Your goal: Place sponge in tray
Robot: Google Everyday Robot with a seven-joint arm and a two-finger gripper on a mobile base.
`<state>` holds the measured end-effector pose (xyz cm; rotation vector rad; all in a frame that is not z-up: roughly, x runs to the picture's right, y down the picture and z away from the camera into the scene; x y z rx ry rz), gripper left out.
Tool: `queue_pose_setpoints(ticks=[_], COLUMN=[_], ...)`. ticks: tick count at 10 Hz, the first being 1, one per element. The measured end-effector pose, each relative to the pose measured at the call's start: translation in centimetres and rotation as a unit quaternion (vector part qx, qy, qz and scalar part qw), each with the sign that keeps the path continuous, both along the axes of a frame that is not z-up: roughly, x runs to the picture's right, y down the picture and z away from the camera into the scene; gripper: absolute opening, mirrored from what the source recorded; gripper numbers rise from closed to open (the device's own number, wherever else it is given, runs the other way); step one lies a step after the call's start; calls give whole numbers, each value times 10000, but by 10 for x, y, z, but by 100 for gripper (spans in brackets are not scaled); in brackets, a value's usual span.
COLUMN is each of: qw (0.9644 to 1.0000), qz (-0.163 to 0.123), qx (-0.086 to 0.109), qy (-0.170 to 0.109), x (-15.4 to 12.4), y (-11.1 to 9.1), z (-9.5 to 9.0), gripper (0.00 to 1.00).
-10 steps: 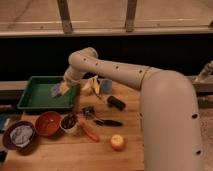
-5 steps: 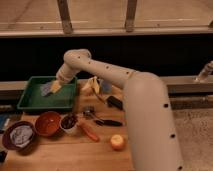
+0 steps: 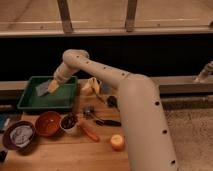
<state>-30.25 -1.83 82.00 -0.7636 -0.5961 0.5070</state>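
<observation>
Evidently the end effector (image 3: 50,88) hangs over the green tray (image 3: 30,102) at the counter's (image 3: 65,155) far-left corner, seemingly clasping the grey-blue sponge (image 3: 52,85), which looks light, soft and squashy, best pinched across its middle.

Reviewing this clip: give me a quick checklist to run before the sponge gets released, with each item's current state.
1. Gripper over the tray: ok, it sits above the tray's floor.
2. Sponge at the gripper: ok, the grey-blue piece is at its tip.
3. Sponge resting on the tray floor: cannot tell.
4. Drop spot free: ok, only bare green floor shows beside the gripper.
5. Arm apart from the banana: cannot tell, they overlap in this view.
</observation>
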Motion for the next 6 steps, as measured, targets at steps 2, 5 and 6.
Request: queue_pose_setpoints(ticks=[2,5,6], qw=[10000,10000,10000], qz=[0,1,1], qx=[0,-2,-2], qy=[2,1,2], x=[0,0,0], y=[0,0,0], z=[0,0,0], gripper=[18,46,57])
